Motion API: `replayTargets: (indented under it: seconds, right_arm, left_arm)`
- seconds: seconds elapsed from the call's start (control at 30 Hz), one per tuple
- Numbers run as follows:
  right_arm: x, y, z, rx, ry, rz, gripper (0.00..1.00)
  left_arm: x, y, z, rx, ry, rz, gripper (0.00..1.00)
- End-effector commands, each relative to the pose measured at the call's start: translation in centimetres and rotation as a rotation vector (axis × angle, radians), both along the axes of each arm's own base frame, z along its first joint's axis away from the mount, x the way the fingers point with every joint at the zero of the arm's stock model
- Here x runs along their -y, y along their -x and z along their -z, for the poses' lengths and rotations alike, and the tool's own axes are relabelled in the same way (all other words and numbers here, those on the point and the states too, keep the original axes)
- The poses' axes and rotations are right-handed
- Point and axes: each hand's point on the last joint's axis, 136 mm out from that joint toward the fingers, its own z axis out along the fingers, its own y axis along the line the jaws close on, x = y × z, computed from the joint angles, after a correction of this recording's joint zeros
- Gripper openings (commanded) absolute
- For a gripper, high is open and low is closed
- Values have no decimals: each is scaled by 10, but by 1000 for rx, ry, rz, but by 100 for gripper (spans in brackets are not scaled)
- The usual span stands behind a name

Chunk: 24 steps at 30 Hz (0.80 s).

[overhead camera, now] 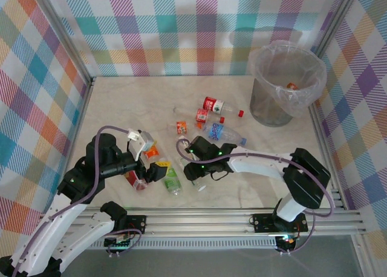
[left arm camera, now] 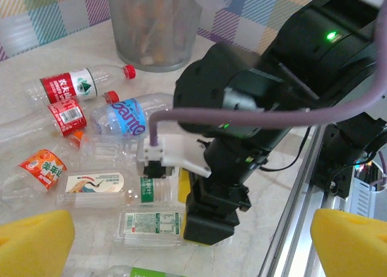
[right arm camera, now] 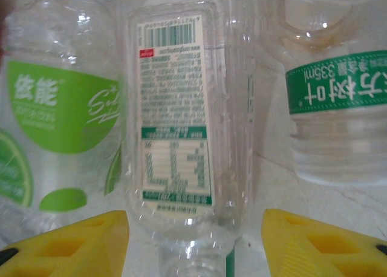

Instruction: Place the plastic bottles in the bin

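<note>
progress: partial by the look of it; some binned, most of the lot out on the table [overhead camera: 121, 107].
bin [overhead camera: 269, 110]: far right corner, upright, clear liner [overhead camera: 311, 98] folded over the rim.
bin contents: an orange-red label [overhead camera: 292, 85] inside in the top view, more orange shapes through the wall in the left wrist view. Count: can't tell.
plastic bottles [overhead camera: 201, 115]: loose cluster mid-table, lying flat, between the arms and the bin. Red-label bottle [overhead camera: 213, 104] nearest the bin, blue-label bottle [overhead camera: 219, 131] just beyond the right arm, green-label bottle [overhead camera: 172, 181] toward the near edge.
right gripper [right arm camera: 193, 244]: low over a clear white-label bottle [right arm camera: 175, 120], yellow pads [right arm camera: 72, 244] wide, one either side, not clamped. Contact: can't tell.
left gripper [overhead camera: 156, 159]: just beside the right one, pads [left arm camera: 36, 241] spread wide, nothing between them.
step in hand: probably the grab on the white-label bottle.
left to do: close, lift, carry to the bin, drop; then the same for every other bottle.
</note>
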Motion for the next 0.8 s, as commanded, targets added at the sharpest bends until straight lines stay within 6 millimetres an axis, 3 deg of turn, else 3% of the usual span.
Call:
replayTargets:
  seconds: [0.0, 0.3, 0.77]
  right_arm:
    - [-20, -10, -8, 43, -29, 15, 60]
    - [-27, -13, 10, 57, 39, 10, 62]
    - [-44, -20, 24, 43, 62, 6, 74]
  left_arm:
    - [0, 0, -5, 50, 5, 2, 100]
    - [2, 0, -2, 36, 3, 16, 100]
    - [4, -1, -1, 24, 3, 20, 100]
